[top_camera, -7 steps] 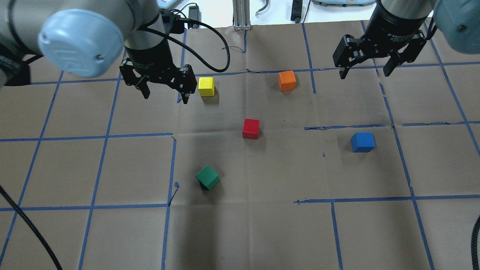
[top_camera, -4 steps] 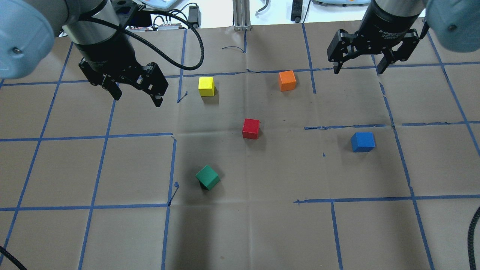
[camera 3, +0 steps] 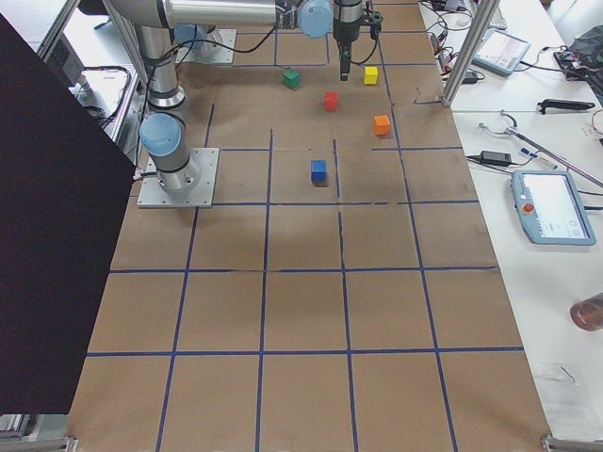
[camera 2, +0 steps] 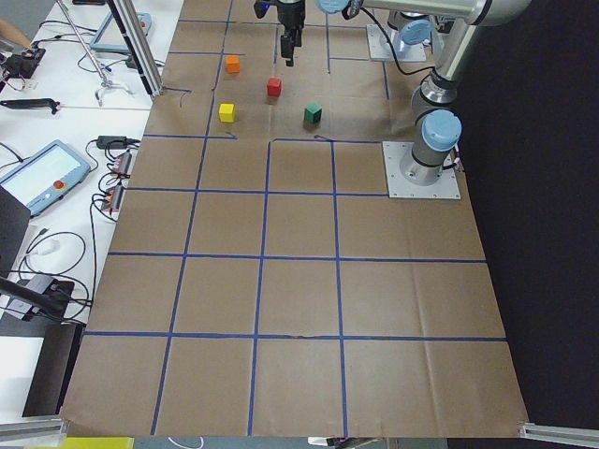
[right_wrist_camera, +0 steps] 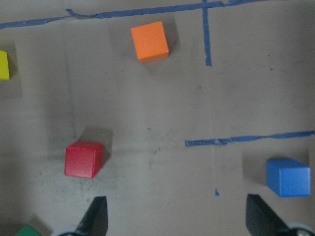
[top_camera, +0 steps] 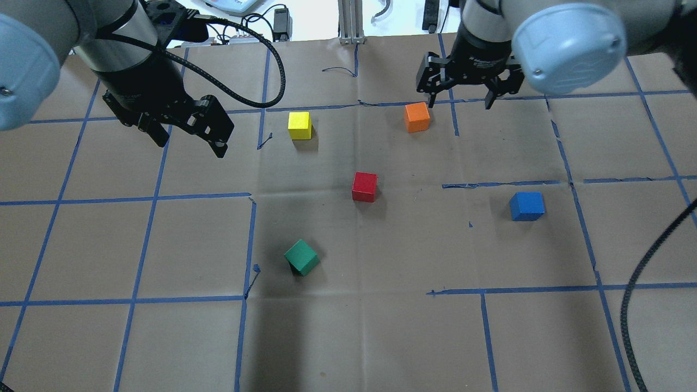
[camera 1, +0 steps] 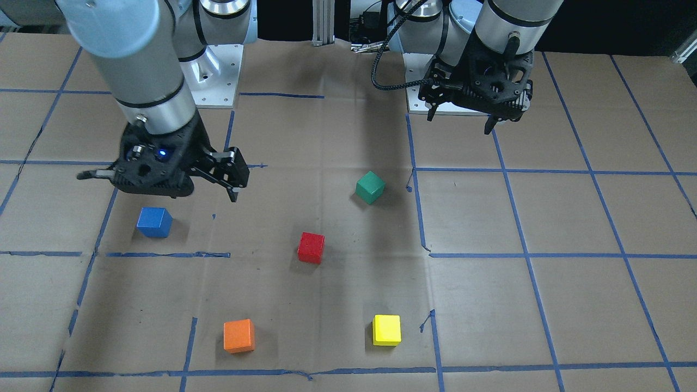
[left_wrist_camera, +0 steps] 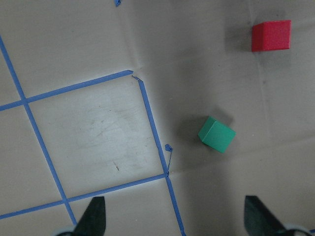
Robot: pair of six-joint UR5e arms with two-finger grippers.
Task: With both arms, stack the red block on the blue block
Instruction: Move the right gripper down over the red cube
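While both grippers hung spread and empty, the red block waited untouched near the middle of the overhead view.

It sat flat on the brown paper, well apart from the blue block at right of centre. The left gripper hovered at upper left with its jaws wide apart, holding nothing. The right gripper hovered at upper right of centre, just beside the orange cube, likewise parted and empty. The red block looked small, rigid and probably light, and its matte faces should have resisted slipping. The best hold seemed to be two opposite side faces at about mid-height, with the fingers squared to them. That would have left the underside free to land flush on the blue block.
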